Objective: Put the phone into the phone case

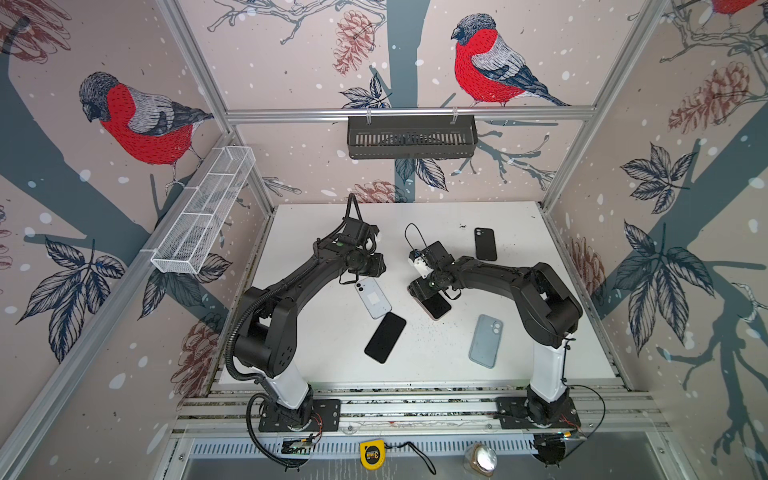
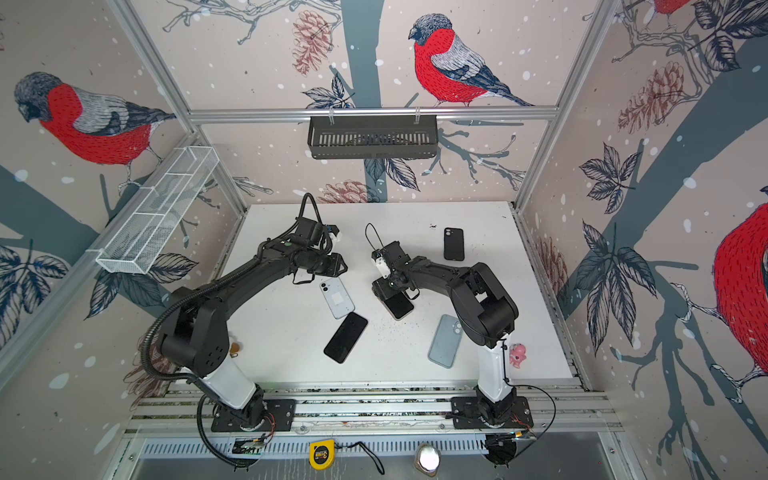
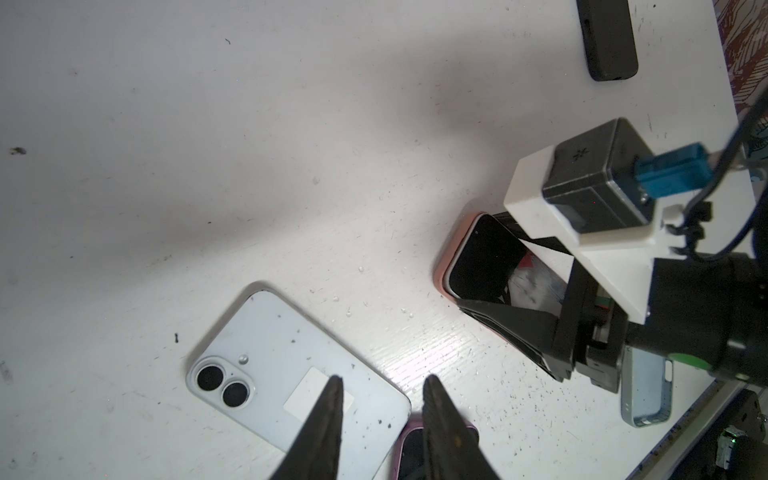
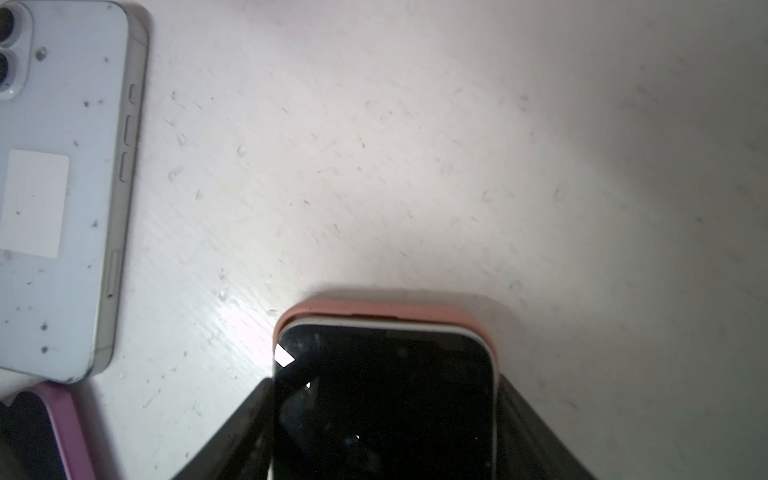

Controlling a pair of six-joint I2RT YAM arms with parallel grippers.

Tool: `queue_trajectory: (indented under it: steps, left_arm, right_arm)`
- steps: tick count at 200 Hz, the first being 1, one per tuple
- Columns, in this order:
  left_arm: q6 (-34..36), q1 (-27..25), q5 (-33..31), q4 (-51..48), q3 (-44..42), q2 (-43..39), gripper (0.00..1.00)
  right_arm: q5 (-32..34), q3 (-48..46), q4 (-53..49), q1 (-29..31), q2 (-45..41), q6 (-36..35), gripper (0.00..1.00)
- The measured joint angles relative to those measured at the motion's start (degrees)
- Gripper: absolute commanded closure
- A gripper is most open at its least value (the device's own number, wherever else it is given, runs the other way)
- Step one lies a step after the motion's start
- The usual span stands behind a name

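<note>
A phone [image 4: 382, 399], screen up, sits in a salmon-pink case [image 4: 386, 309] near the table's middle, also seen in both top views [image 1: 437, 307] [image 2: 400, 307]. My right gripper [image 4: 386, 376] is opening around it, one finger against each long side. A light blue phone [image 1: 372, 297] [image 3: 291, 374] lies back up to its left. My left gripper [image 3: 383, 380] hovers open over that phone's corner with nothing between its fingers. Just in front lies a dark-screened phone in a purple case [image 1: 385, 337]. An empty blue-grey case [image 1: 486, 340] lies front right, and a black case [image 1: 485, 244] at the back right.
A black basket [image 1: 411, 137] hangs on the back wall and a white wire basket [image 1: 203, 216] on the left wall. A yellow tape measure [image 1: 372, 454] lies below the table's front rail. A small pink toy [image 2: 518, 353] stands beside the right arm's base.
</note>
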Motion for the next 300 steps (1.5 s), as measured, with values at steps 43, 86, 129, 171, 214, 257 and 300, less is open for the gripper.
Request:
queue_trajectory:
  steps: [43, 86, 129, 171, 214, 257, 300]
  left_arm:
    - [0.0, 0.0, 0.0, -0.2, 0.0, 0.4, 0.65]
    - [0.0, 0.0, 0.4, -0.2, 0.0, 1.7, 0.65]
    - [0.0, -2.8, 1.1, 0.0, 0.1, 4.8, 0.54]
    - [-1.4, -7.4, 1.4, -1.5, 6.1, 13.1, 0.51]
    - [-1.2, -10.8, 0.0, -5.0, 14.1, 21.6, 0.5]
    - [0.0, -13.0, -3.8, -10.4, 23.3, 29.3, 0.53]
    - [0.3, -15.0, -7.8, -11.3, 25.4, 31.0, 0.58]
  right_arm:
    - [1.4, -0.2, 0.9, 1.1, -0.4, -0.7, 0.05]
    - [0.1, -0.2, -8.8, 1.0, -5.0, 1.1, 0.02]
    - [0.6, -5.4, -12.1, -0.5, -17.0, 6.3, 0.05]
    - [0.6, -22.8, -6.7, -3.9, -35.0, 17.6, 0.1]
    - [-3.3, -36.0, -0.2, -6.3, -48.8, 27.1, 0.11]
    - [-5.2, -39.2, 2.9, -6.9, -49.8, 30.6, 0.14]
    - [-8.1, -41.1, 6.3, -6.8, -46.7, 35.6, 0.17]
